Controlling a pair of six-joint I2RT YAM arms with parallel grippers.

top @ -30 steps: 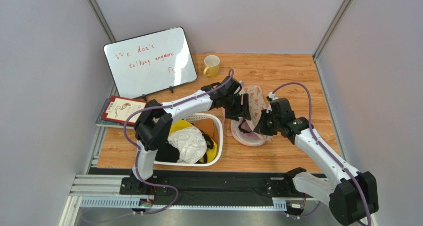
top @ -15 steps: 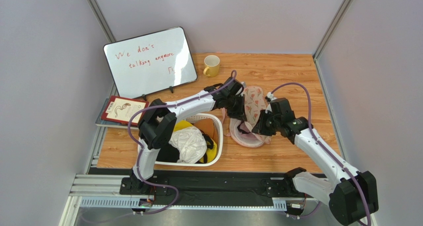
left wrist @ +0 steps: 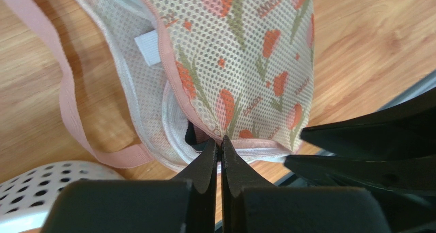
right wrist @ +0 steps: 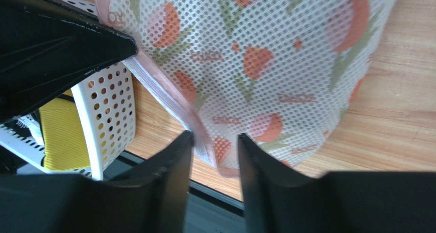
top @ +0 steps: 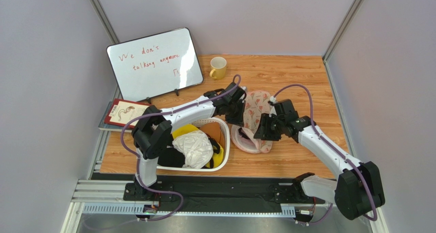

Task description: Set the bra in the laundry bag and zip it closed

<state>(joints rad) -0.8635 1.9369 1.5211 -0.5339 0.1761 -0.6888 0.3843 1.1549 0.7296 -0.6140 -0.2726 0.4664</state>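
1. Two grippers are working at the bag (top: 254, 108), which is lying on the table (top: 307, 74) just right of the basket (top: 223, 136).
2. Left gripper (left wrist: 221, 146): I am pinching it fully closed on the bag's pink zip edging, with only a sliver of fabric in the tips.
3. Right gripper (right wrist: 215, 137): I am holding it narrow. The fingers are standing a little apart, with the same pink edge running between them and not clamped.
4. The bra (top: 247, 141) is sitting in the near end of the bag. Pale cup and black trim are showing at the mouth, and I cannot tell how much of it is inside.
5. Risks as I am judging them:
   - The thin edging is liable to slip out of my left pinch, and the raised flap would drop over the mouth.
   - A black strap lying across the rim could get caught in the zip.
   - I am not seeing the zip pull in any view, so my right fingers may be closing on plain fabric.
   - My wrists are crowding each other and the basket rim, so I could knock them.
6. Orientation: the bag's long axis is running from the far side towards my bases, and the printed flap is tilting up. The mouth is opening at the near left, and the pink loop (left wrist: 71, 115) is trailing on the wood.
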